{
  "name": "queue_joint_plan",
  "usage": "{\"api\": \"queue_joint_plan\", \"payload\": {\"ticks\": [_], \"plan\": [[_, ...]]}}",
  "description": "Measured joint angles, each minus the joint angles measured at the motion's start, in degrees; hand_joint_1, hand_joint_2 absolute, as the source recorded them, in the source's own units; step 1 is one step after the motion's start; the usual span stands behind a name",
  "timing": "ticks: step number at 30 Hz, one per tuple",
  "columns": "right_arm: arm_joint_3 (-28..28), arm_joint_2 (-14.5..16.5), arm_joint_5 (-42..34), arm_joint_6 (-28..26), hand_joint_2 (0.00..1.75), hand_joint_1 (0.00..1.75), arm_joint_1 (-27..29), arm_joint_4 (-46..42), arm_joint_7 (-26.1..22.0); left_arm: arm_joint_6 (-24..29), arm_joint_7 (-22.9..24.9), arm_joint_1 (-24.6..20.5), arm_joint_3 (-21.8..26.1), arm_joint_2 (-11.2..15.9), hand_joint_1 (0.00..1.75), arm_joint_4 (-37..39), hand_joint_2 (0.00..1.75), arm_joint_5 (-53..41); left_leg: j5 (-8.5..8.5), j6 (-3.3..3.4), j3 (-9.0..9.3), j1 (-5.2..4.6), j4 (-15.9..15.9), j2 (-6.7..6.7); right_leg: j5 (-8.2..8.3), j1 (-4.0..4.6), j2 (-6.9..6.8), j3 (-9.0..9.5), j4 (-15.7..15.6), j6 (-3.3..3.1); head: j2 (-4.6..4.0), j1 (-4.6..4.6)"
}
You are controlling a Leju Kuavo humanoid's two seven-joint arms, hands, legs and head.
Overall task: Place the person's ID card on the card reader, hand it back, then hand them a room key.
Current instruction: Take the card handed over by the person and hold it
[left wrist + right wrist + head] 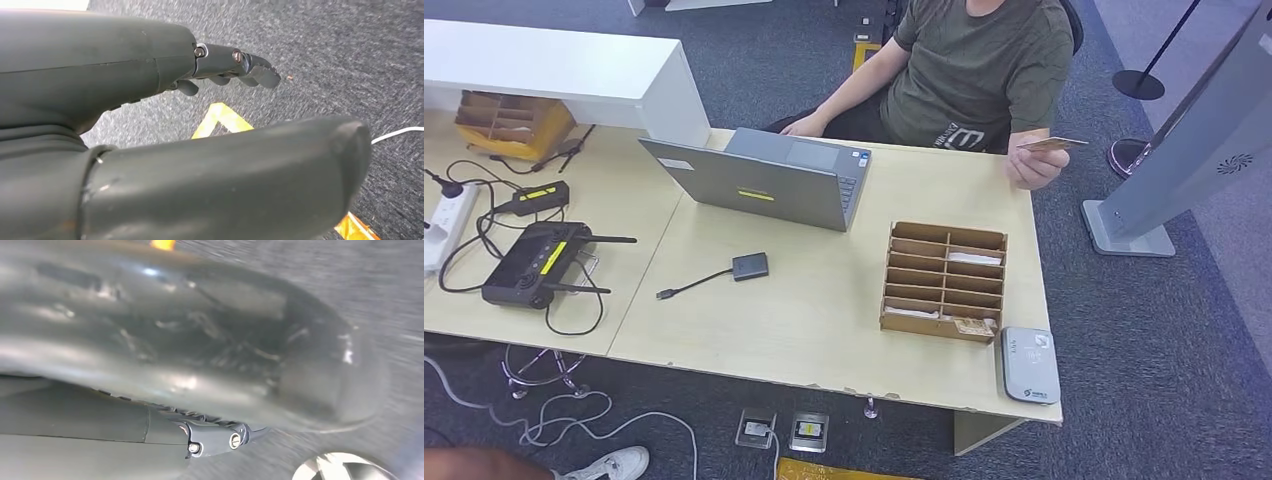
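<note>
The person's hand (1031,165) holds the ID card (1054,144) up past the worktop's (804,320) far edge, the card reader (1029,365) sits at its near corner, the robot's left hand (200,125) hangs empty with fingers apart over the carpet, and the right hand (210,370) is too blurred to tell.

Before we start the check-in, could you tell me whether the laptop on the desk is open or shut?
Open. The laptop has its grey lid raised with its back to the head view; keyboard and touchpad face the seated person.
</note>
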Motion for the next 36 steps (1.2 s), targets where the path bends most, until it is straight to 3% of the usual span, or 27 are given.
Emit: {"api": "queue_joint_plan", "payload": {"ticks": [6,10,12,16,18,22,26,30,36], "plan": [[-0.44,-11.87,13.35,0.00,0.00,0.00,-2.00,-0.43,-0.07,-0.87,0.00,-0.08,-1.01,0.46,0.00,0.13,0.00,-0.66,0.04,0.11,-0.03,-0.15,0.02,-0.04,0.07,-0.15,-0.07,-0.02,0.00,0.11,0.00,0.01],[-3.91,-20.15,32.59,0.00,0.00,0.00,-0.05,-4.11,3.04,-1.11,-0.07,-0.10,-1.57,0.64,0.00,0.15,0.00,-0.67,0.10,0.21,-0.13,-0.22,0.02,-0.14,0.07,-0.21,-0.23,-0.02,0.01,0.12,0.00,-0.01],[-8.12,-22.97,47.15,0.13,0.00,0.00,2.88,-7.46,9.95,-1.33,-0.13,-0.17,-1.63,0.66,0.00,0.15,0.00,-0.66,0.10,0.21,-0.19,-0.17,0.00,-0.26,0.06,-0.15,-0.35,0.07,0.02,0.12,0.00,-0.01],[-23.41,-24.02,83.51,3.75,0.00,0.00,16.06,-24.42,36.63,-1.58,-0.15,-0.39,-1.78,0.41,0.00,0.15,0.00,-0.70,0.14,0.23,-0.39,-0.01,-0.02,-1.17,-0.02,0.02,-1.24,0.35,-0.01,0.13,0.00,0.19],[-30.93,-24.18,92.67,6.55,0.00,0.00,18.56,-36.59,42.24,-1.50,-0.15,-0.35,-1.93,0.29,0.00,0.16,0.00,-0.70,0.18,0.28,-0.31,-0.33,0.00,-0.88,-0.01,-0.31,-0.93,0.00,0.26,0.14,0.00,0.15],[-40.56,-26.20,100.51,10.72,0.00,0.00,18.79,-53.26,43.21,-1.29,-0.07,-0.47,-2.03,0.37,0.00,0.17,0.00,-0.70,0.41,0.52,-0.26,-0.44,0.06,-0.84,0.01,-0.47,-0.96,-0.20,0.43,0.17,0.00,0.02],[-45.81,-27.14,103.33,11.83,0.00,0.00,17.84,-65.58,43.26,-0.92,0.04,-0.28,-2.06,0.16,0.00,0.17,0.00,-0.71,0.48,0.49,-0.28,-0.42,0.06,-0.84,0.01,-0.42,-0.94,-0.20,0.45,0.17,0.00,0.02],[-47.46,-28.07,105.26,13.37,0.00,0.00,15.24,-75.95,43.45,-0.80,0.04,-0.32,-2.07,0.10,0.00,0.17,0.00,-0.46,0.48,0.48,-0.27,-0.42,0.05,-0.71,0.01,-0.40,-0.79,-0.22,0.45,0.17,0.00,0.02],[-45.23,-29.53,107.58,16.37,0.00,0.00,8.28,-85.68,43.56,-0.83,0.04,-0.33,-2.06,0.10,0.00,0.17,0.00,0.04,0.47,0.48,-0.28,-0.44,0.05,-0.58,0.02,-0.40,-0.71,-0.21,0.45,0.18,-0.01,0.04]]}}
